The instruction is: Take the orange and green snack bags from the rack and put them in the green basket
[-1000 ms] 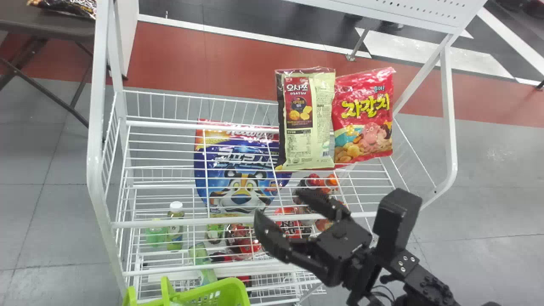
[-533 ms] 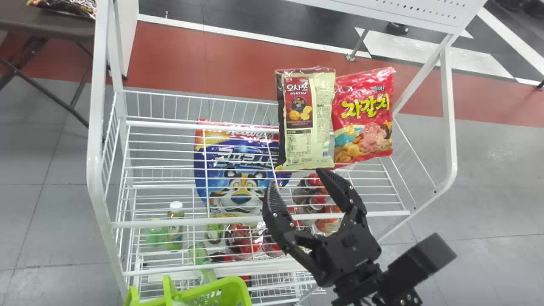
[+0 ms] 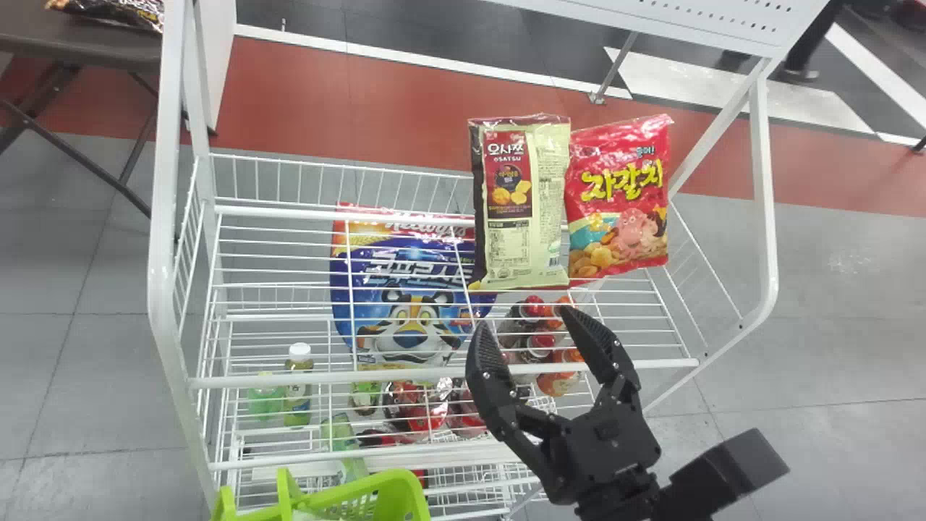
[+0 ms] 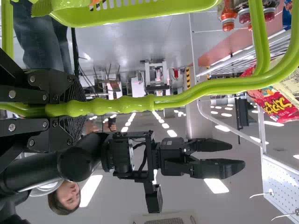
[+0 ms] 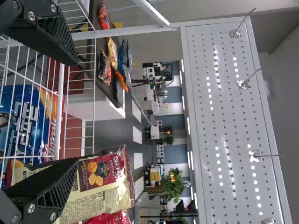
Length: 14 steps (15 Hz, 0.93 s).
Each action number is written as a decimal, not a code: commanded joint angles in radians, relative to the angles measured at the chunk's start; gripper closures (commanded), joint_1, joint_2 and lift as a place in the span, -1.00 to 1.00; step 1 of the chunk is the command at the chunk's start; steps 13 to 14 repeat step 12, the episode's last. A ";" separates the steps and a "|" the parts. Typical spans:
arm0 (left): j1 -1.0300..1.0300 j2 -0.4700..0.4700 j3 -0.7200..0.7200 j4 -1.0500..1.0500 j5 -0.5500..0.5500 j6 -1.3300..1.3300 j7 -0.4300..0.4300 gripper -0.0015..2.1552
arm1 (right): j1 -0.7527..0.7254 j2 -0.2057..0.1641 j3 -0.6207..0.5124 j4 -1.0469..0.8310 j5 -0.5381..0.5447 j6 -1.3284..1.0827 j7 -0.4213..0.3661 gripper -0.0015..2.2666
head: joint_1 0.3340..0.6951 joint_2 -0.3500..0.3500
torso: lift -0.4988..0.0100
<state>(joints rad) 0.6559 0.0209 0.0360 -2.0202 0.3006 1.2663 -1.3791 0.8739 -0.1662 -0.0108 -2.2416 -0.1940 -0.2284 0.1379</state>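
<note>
Presumably the picking part is done. From where I stand: the left gripper (image 4: 77, 110) is clamped around the handle (image 4: 182, 99) of the green basket (image 3: 417, 499), near the rack (image 3: 160, 275). The right gripper (image 3: 527, 320) is open, nothing between its fingers, over the rack's front wires.

Risks, my estimate:
1. Basket hangs from one grip; if the handle turned or slid, it could tip and spill its load.
2. Right fingers, being spread, could hook a wire if the arm swung low, or knock over the cream bag (image 3: 524, 217) if it pushed forward.

Appearance: a bright green packet (image 4: 70, 3) with a crinkled edge lies at the basket, a scrap of orange (image 4: 95, 5) beside it. I take these for the two wanted bags, though too little shows to be sure. On the rack, the cream bag stands upright touching a glossy red bag (image 3: 618, 188); neither matches the request. Next: probably draw the right arm clear, basket level.
</note>
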 commanded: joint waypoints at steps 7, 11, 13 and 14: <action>0.010 0.002 -0.001 -0.005 0.000 -0.003 0.005 0.99 | 0.016 0.001 -0.001 0.000 -0.007 -0.048 0.000 -0.93 | 1.00 -1.00 | 0.96; 0.024 0.005 0.004 -0.018 0.000 -0.003 0.005 0.99 | 0.017 -0.001 -0.003 -0.001 -0.013 -0.045 0.000 -0.93 | 1.00 -1.00 | 0.96; 0.028 0.005 0.005 -0.022 0.000 -0.003 0.003 0.99 | 0.019 -0.001 -0.003 -0.001 -0.016 -0.048 0.000 -0.93 | 1.00 -1.00 | 0.96; 0.028 0.005 0.005 -0.022 0.000 -0.003 0.003 0.99 | 0.019 -0.001 -0.003 -0.001 -0.016 -0.048 0.000 -0.93 | 1.00 -1.00 | 0.96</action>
